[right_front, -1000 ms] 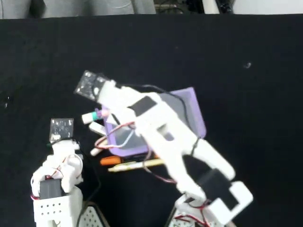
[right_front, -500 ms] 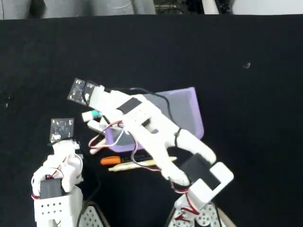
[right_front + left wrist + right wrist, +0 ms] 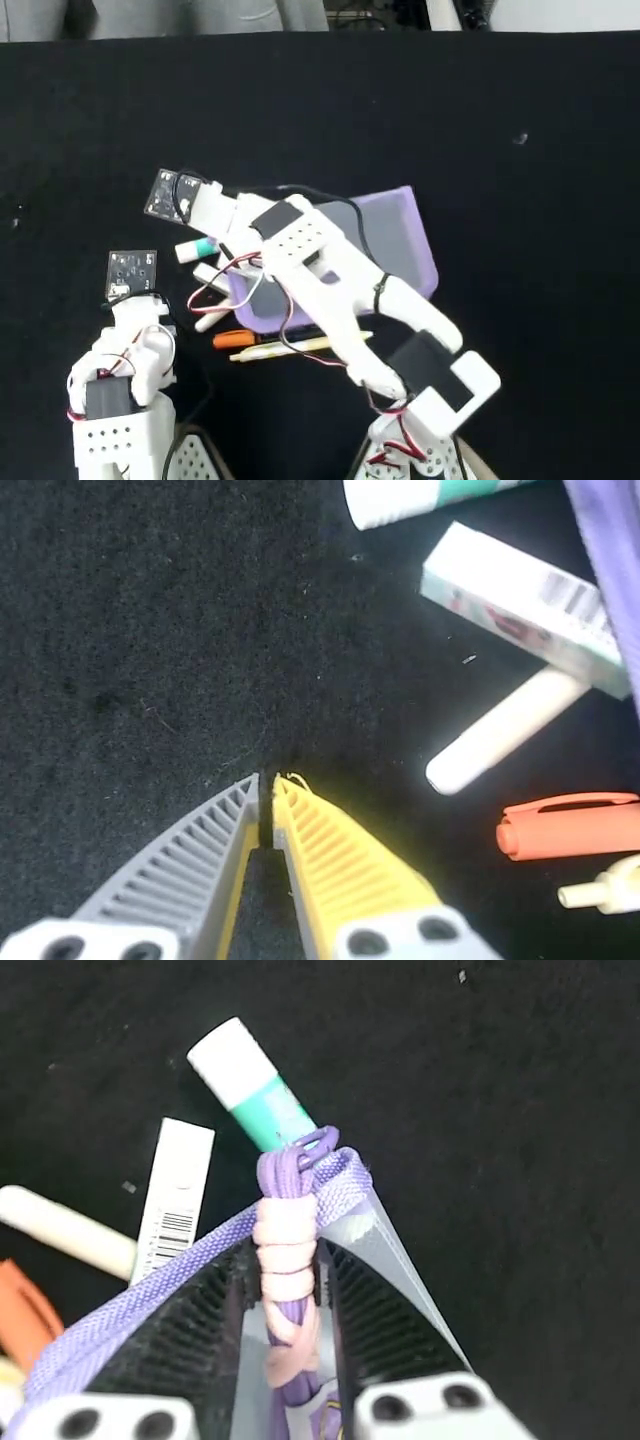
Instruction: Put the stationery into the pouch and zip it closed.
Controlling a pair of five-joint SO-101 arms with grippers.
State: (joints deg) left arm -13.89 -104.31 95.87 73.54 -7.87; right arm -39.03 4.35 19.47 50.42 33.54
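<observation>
The purple pouch (image 3: 395, 230) lies mid-table under my right arm. My right gripper (image 3: 218, 232) is shut on the pouch's purple-and-pink zip cord (image 3: 288, 1250) at its left corner. Just beyond that corner lie a white-and-teal glue stick (image 3: 250, 1080), a white eraser (image 3: 175, 1200) and a white stick (image 3: 65, 1240). An orange pen (image 3: 235, 340) and a yellow pen (image 3: 290, 348) lie in front of the pouch. My left gripper (image 3: 268, 790) is shut on nothing, its tips close to the black cloth, left of the white stick (image 3: 505, 730) and eraser (image 3: 525, 610).
The black tablecloth (image 3: 520, 330) is bare to the right and at the back. Both arm bases stand at the near edge. The right arm's white links cover much of the pouch's left half.
My right arm has come down a little and closed on the zip cord, and the pouch has hardly moved. The left arm has not moved.
</observation>
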